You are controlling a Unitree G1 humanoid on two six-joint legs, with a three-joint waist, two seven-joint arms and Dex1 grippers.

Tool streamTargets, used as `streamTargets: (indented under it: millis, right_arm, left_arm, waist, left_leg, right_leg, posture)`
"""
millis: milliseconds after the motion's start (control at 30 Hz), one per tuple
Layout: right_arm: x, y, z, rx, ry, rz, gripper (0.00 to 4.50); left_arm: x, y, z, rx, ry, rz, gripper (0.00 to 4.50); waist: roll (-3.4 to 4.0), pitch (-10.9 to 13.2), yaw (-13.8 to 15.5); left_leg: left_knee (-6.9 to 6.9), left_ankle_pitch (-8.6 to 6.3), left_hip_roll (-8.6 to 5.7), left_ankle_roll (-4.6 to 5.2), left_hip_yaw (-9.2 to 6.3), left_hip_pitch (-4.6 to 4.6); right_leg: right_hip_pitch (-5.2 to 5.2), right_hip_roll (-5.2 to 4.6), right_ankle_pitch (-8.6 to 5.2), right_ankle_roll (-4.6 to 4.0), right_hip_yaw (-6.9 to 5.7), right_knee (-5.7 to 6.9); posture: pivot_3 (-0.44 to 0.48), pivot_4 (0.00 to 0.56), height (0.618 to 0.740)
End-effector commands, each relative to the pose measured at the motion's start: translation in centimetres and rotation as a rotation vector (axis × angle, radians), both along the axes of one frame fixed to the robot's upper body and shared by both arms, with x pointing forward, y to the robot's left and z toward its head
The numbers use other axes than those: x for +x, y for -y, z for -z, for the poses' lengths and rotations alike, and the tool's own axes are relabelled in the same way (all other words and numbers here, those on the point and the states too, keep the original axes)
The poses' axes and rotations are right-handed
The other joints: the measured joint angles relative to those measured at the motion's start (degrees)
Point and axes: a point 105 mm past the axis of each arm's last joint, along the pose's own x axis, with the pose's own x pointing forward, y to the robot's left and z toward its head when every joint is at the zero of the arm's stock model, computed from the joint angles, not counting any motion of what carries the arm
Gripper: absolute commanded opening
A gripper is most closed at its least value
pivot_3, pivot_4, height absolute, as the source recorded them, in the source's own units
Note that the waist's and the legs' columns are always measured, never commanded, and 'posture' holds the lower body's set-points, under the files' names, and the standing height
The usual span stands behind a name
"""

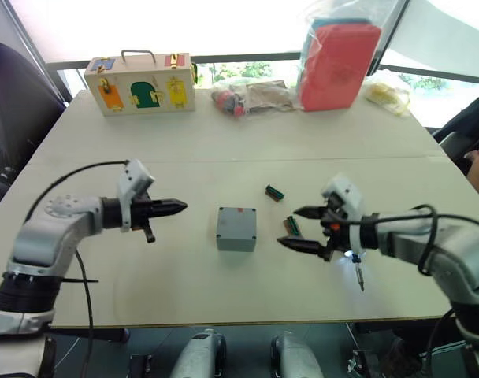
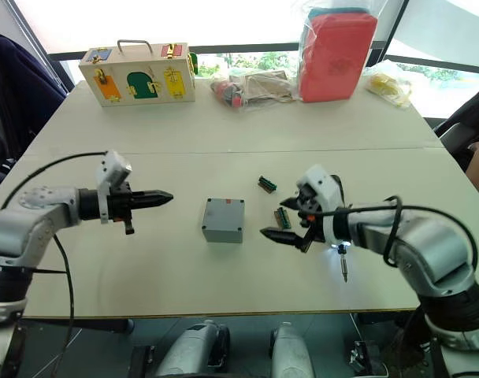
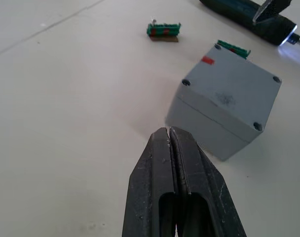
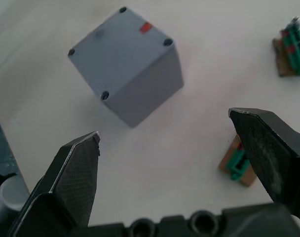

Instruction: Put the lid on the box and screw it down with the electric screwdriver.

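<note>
Left eye view first: nearest on the pale wooden bench (image 1: pixel 224 150), the long black stick-shaped electric screwdriver (image 1: pixel 355 268) lies by the front edge under the right gripper (image 1: pixel 301 227), mostly hidden, its thin bit and lit tip showing. That gripper hangs over the bench with jaws spread wide, grasping nothing. The left gripper (image 1: pixel 175 207) hovers level opposite, jaws pressed together and empty. Between them the small deep grey plastic box (image 1: pixel 236 228) stands on the bench with the flat square grey lid (image 3: pixel 231 90) seated on top, dark screw holes at its corners and a red mark near one edge. Two small green connector pieces (image 1: pixel 275 191) lie just beyond. At the far edge stand a wooden box with coloured doors (image 1: pixel 141 83), bagged clutter and a red case in clear plastic (image 1: pixel 339 63), against bright windows.
</note>
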Motion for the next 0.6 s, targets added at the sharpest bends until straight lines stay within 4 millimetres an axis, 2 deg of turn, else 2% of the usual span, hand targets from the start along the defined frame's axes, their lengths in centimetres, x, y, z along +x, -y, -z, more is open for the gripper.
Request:
streamTargets:
  millis: [33, 367, 600]
  right_arm:
    - [-0.7, -1.2, 0.6, -0.017, 0.045, -0.051, 4.45]
    - [-0.6, -4.6, 2.6, -0.013, 0.027, -0.107, 4.45]
    - [-1.6, -5.9, 2.7, 0.028, -0.005, -0.143, 4.45]
  left_arm:
    - [-1.2, 2.1, 0.5, -0.005, 0.025, 0.047, 0.00]
    - [0.2, 3.9, 1.9, 0.033, 0.077, 0.038, 0.00]
    - [1.6, 5.4, 1.7, 0.023, 0.119, 0.061, 0.00]
  waist:
    - [0.00, 0.00, 0.02]
    - [0.00, 0.00, 0.99]
    - [0.00, 0.00, 1.02]
  left_leg:
    - [0.00, -0.01, 0.03, -0.01, -0.01, 0.00]
    - [-0.02, 0.03, 0.05, -0.12, -0.08, 0.00]
    - [-0.02, 0.04, -0.01, -0.12, -0.10, -0.01]
  right_leg:
    - [0.00, -0.02, 0.00, -0.01, 0.00, -0.01]
    - [-0.08, 0.01, 0.01, -0.05, -0.01, 0.01]
    - [-0.06, 0.03, 0.02, -0.05, -0.04, 0.02]
  posture:
    - [0.000, 0.150, 0.740]
    - [0.000, 0.150, 0.740]
    - [0.000, 0.150, 0.740]
